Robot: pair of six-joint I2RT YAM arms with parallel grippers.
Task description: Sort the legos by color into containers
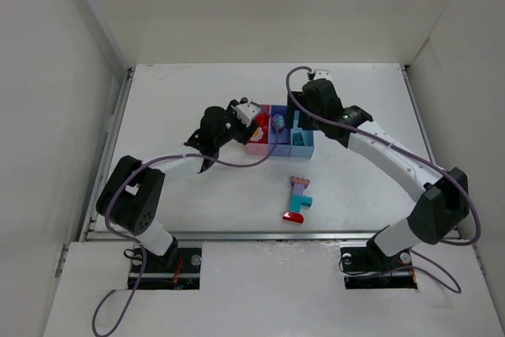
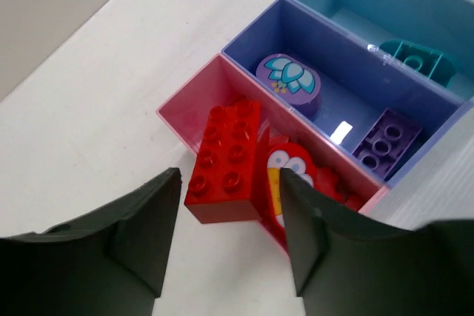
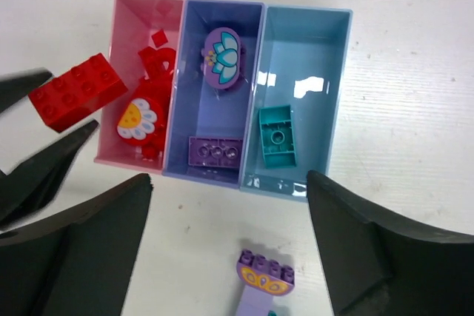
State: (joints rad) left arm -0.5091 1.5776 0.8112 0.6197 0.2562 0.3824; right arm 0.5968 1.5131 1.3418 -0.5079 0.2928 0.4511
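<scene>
The red brick (image 2: 226,157) is seen just ahead of the left tool (image 2: 229,179), whose jaws are spread with a gap showing on either side. It is tilted over the pink bin's (image 2: 194,98) near corner, with its long axis pointed away from the tool. The right tool (image 3: 229,179) is held wide apart above the bins (image 3: 335,94).

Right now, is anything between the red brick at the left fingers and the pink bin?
Nothing visible blocks it. The red brick sits between the left fingers at the pink bin's outer rim. Red pieces already lie inside, but one end of its floor is bare.
</scene>
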